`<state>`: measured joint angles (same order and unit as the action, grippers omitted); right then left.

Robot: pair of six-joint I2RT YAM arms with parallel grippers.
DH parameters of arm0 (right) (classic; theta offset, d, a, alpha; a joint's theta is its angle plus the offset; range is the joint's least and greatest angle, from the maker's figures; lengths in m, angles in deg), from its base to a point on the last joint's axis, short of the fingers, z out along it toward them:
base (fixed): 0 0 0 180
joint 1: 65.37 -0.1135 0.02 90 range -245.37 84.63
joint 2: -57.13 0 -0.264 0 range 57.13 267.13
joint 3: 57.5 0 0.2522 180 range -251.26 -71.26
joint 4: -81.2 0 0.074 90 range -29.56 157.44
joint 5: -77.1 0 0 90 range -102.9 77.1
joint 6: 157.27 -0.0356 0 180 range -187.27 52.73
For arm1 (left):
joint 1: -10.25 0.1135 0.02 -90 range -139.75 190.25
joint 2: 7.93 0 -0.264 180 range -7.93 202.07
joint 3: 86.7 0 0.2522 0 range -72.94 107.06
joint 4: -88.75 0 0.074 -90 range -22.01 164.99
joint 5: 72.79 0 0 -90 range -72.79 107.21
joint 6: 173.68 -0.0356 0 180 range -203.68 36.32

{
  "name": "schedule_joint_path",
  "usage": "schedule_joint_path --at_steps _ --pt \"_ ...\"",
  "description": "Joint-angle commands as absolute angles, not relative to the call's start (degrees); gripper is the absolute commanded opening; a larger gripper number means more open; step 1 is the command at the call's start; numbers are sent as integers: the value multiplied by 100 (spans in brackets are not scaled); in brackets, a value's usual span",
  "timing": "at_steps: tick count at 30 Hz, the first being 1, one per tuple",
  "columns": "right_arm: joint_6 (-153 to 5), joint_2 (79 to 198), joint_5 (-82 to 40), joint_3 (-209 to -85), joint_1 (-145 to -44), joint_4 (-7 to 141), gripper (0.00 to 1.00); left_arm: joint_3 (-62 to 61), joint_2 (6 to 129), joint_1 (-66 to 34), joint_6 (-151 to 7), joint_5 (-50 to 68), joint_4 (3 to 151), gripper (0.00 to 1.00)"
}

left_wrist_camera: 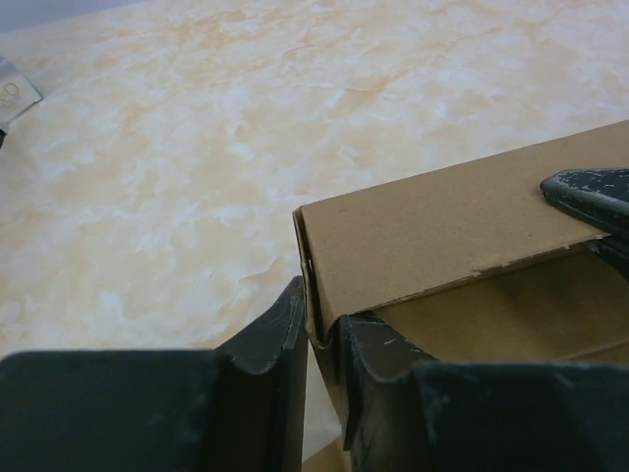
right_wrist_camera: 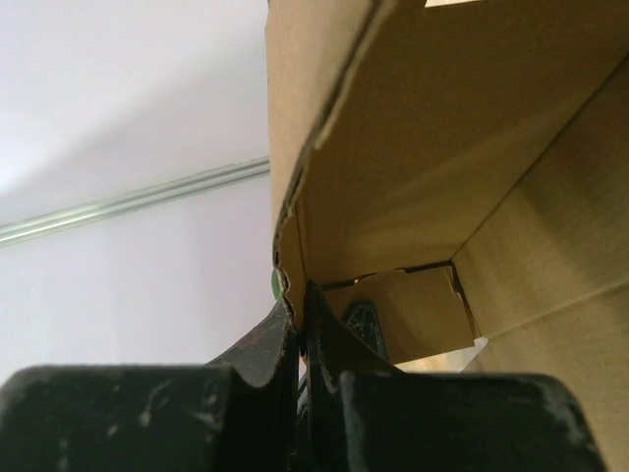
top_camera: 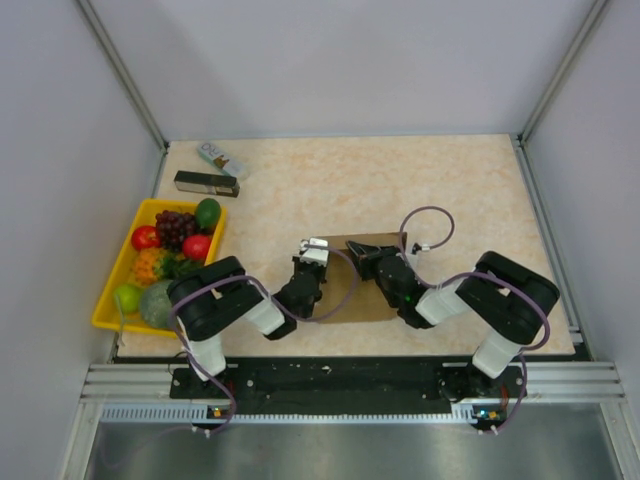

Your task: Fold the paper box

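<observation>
The paper box [top_camera: 362, 283] is a brown cardboard carton, partly formed, near the table's front middle between both arms. My left gripper [top_camera: 312, 262] is shut on its left wall; in the left wrist view the fingers [left_wrist_camera: 322, 329] pinch the wall's corner edge of the box [left_wrist_camera: 432, 226]. My right gripper [top_camera: 366, 262] is shut on the box's far wall; in the right wrist view its jaws [right_wrist_camera: 298, 315] clamp the wall edge, and the open brown inside of the box [right_wrist_camera: 442, 177] fills the view. The right fingertip shows at the right edge of the left wrist view [left_wrist_camera: 590, 192].
A yellow tray [top_camera: 125, 270] of fruit stands at the front left. A slim black box [top_camera: 206, 183] and a small white packet [top_camera: 221, 158] lie at the back left. The table's front edge runs just in front of the box.
</observation>
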<state>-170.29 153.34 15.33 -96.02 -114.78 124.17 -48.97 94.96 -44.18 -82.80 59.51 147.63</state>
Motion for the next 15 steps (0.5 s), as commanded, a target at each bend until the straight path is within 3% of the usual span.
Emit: schedule_joint_path --at_steps 1,4,8,10,13,15 --pt "-17238 15118 1681 -9534 -11555 12001 0 -4797 9822 -4547 -8789 6781 15715 15" --pt "-17265 15118 1646 -9552 -11547 11973 0 -4859 10043 -4608 -9027 6863 16252 12" --pt "-17238 15205 1497 -9534 -11555 12105 0 -4947 10122 -4608 -8939 6634 16569 35" --pt "-17273 15241 1444 -9491 -11555 12149 0 -4956 10210 -4608 -9089 6546 16762 39" --pt "-17300 15241 1426 -9447 -11555 12263 0 -4833 10289 -4608 -9220 6441 16789 34" --pt "-17309 15241 1418 -9455 -11564 12237 0 -4772 10438 -4600 -9439 6493 17061 26"
